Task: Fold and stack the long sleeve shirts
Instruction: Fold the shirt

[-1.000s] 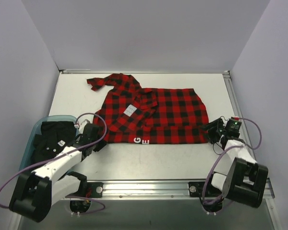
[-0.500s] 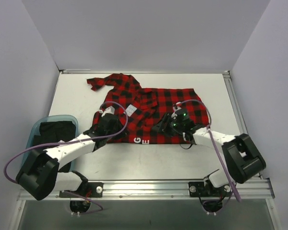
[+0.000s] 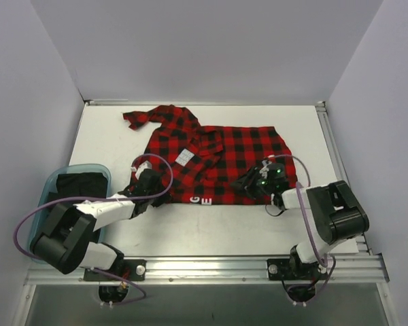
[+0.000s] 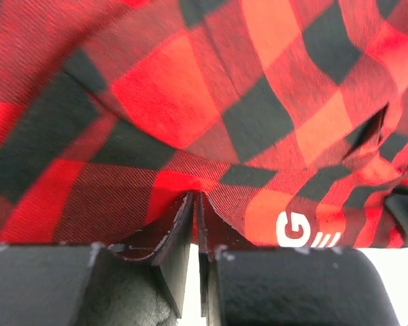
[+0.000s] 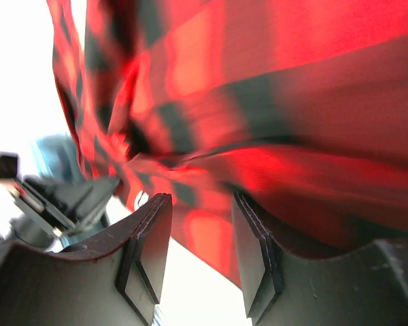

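Left gripper (image 4: pixel 196 204) has its two fingers drawn almost together over the flat cloth near the hem of the red-and-black flannel shirt (image 3: pixel 224 153), low in the left wrist view and just left of the white lettering (image 4: pixel 306 231). Right gripper (image 5: pixel 200 255) stands with its jaws well apart astride the same hem further along. Cloth fills the gap, but neither pad presses it, so it holds nothing yet. In the overhead view the shirt lies spread across the middle of the white table (image 3: pixel 211 224), with the collar and one sleeve trailing toward the upper left and both grippers at its lower edge.

The left gripper has no cloth pinched yet, so a quick lift could leave the hem behind. It may also catch only the top layer, which would peel the shirt open instead of folding it. If the right jaws close late or take only the edge, one side would rise alone, dragging the cloth askew and leaving a crooked fold. The loose sleeve at the upper left could bunch under the body as the hem travels over it
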### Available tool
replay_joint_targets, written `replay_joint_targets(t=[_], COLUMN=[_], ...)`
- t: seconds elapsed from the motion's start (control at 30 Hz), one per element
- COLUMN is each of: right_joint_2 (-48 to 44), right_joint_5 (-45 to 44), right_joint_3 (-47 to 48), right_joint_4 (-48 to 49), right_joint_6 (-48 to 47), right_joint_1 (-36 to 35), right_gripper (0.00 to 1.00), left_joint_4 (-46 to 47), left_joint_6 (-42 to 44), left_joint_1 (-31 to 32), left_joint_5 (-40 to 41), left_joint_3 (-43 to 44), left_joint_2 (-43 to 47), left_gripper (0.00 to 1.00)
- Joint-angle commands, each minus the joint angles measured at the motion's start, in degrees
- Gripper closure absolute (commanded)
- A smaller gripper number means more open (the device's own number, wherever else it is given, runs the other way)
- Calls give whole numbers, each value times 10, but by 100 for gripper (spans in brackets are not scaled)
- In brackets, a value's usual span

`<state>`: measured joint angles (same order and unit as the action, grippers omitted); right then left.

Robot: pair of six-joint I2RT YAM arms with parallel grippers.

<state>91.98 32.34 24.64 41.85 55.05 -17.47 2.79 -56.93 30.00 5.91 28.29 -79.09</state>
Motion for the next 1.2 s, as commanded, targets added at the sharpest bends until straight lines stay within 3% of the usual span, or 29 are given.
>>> replay_joint_targets(t=[0.0, 0.23, 0.37, 0.5, 0.67, 0.83, 1.0, 1.17], right_joint_2=[-45, -147, -176, -204, -296, -309, -197, -54], right_joint_5=[5, -13, -57, -104, -165, -167, -154, -200], right_joint_3=[-52, -54, -43, -16, 61, 165, 340, 471], right_joint_4=[-84, -272, -335, -400, -478, -505, -539, -563], right_joint_6=[-53, -162, -168, -176, -218, -274, -383, -348], right_joint_1=[125, 366, 444, 449, 380, 236, 106, 15], right_gripper=[59, 59, 59, 59, 58, 57, 56, 56], left_joint_4=[-25, -66, -93, -114, -184, -282, -348, -355], left_joint_6=[-6, -32, -46, -36, 22, 136, 276, 341], left_joint_1=[-20, -38, -40, -40, -38, -46, -83, -126], left_joint_5=[32, 33, 47, 50, 57, 71, 69, 108], left_joint_3=[-23, -50, -62, -48, 20, 154, 250, 266], left_joint_2=[-12, 19, 62, 106, 163, 181, 155, 148], left_gripper=[83, 84, 84, 80, 66, 27, 7, 4])
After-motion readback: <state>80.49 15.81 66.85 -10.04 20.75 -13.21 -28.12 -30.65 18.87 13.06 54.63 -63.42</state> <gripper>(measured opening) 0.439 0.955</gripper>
